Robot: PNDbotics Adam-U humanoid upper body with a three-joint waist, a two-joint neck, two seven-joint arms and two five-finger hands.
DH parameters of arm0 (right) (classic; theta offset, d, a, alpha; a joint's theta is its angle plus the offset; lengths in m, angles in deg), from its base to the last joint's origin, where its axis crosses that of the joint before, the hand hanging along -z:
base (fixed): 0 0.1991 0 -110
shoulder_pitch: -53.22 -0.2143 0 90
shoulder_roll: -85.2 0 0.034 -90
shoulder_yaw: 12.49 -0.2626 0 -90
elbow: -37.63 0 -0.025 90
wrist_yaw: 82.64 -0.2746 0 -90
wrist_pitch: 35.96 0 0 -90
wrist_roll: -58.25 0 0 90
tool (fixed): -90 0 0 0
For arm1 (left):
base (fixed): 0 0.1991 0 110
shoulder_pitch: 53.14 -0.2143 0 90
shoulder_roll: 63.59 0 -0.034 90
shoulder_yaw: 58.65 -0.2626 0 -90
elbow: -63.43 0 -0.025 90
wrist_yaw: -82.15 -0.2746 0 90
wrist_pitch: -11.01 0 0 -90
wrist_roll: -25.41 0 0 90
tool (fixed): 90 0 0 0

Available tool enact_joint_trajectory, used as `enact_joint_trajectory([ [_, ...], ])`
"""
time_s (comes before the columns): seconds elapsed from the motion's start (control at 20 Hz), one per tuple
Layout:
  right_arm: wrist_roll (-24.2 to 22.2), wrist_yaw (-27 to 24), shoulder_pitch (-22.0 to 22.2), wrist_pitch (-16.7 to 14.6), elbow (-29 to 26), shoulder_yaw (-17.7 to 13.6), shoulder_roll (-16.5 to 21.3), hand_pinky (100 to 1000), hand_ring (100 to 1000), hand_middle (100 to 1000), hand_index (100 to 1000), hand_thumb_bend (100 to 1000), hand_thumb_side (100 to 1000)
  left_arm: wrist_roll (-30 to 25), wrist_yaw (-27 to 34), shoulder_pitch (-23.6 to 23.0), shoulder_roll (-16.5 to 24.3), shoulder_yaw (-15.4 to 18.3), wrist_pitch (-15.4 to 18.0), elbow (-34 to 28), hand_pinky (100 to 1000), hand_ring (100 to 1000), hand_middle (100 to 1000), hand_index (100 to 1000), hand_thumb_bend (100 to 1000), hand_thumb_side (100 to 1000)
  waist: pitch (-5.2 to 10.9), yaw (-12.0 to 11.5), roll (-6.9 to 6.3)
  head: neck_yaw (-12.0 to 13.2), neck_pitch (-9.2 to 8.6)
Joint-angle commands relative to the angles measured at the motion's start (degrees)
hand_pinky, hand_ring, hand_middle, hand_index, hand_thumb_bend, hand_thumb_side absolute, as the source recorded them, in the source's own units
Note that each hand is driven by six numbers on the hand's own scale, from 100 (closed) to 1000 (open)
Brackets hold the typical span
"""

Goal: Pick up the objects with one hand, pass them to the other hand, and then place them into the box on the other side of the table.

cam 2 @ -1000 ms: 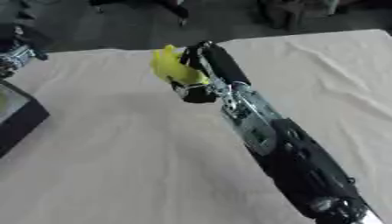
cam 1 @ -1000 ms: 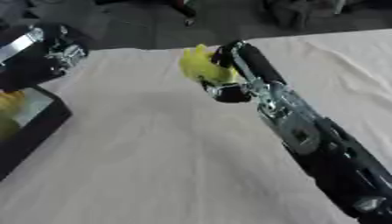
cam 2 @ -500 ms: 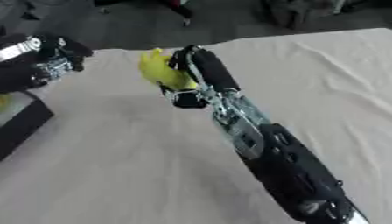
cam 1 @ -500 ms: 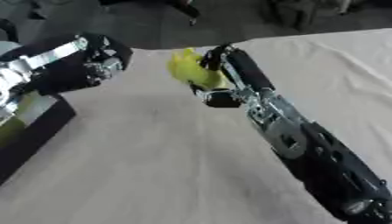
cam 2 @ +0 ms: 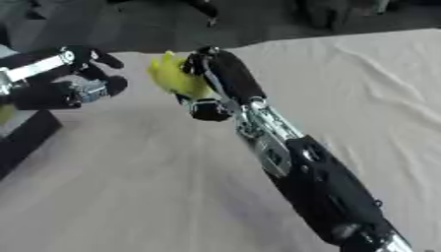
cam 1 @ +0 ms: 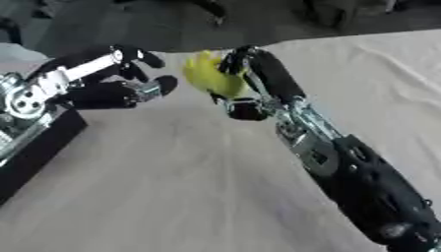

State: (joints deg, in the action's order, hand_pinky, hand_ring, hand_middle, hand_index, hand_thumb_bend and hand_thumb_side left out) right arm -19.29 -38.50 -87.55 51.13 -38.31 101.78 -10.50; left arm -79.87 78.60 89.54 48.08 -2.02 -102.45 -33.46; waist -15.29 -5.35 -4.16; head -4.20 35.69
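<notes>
The right hand (cam 1: 245, 86) was clenched around a yellow object (cam 1: 209, 76), holding it up above the counter (cam 1: 172, 187). Its exact kind was too blurry to tell. A second ago the left hand (cam 1: 116, 88) was back near the black box (cam 1: 39, 147) at the left edge. Now it had come across and was near the yellow object, but not touching it. Its fingers looked spread and held nothing. So the pass from one hand to the other was probably about to happen. The box waited on the left side.
</notes>
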Motion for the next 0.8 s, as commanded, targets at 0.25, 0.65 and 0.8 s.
enact_joint_trajectory([
  [0.25,1.17,2.37,-1.68,-2.78,-1.19,-0.01,-0.24,709,565,421,556,295,100,0.26,-1.33,1.55,-0.47,0.04,0.39,0.27,891,793,855,879,442,826,1.02,-0.01,-0.03,0.12,0.21],
  [0.65,1.44,2.46,-2.26,-6.00,-1.11,0.08,-0.61,716,567,422,556,286,100,-3.12,0.79,1.86,-1.08,-0.42,2.71,-0.44,893,793,850,876,445,854,0.83,-0.15,0.11,0.08,0.27],
  [0.8,1.79,2.17,-2.32,-7.42,-1.21,0.05,-0.70,714,567,422,556,279,100,-3.56,0.28,1.95,-1.31,-0.50,3.18,0.00,892,794,848,875,450,847,0.79,-0.14,0.15,0.13,0.29],
])
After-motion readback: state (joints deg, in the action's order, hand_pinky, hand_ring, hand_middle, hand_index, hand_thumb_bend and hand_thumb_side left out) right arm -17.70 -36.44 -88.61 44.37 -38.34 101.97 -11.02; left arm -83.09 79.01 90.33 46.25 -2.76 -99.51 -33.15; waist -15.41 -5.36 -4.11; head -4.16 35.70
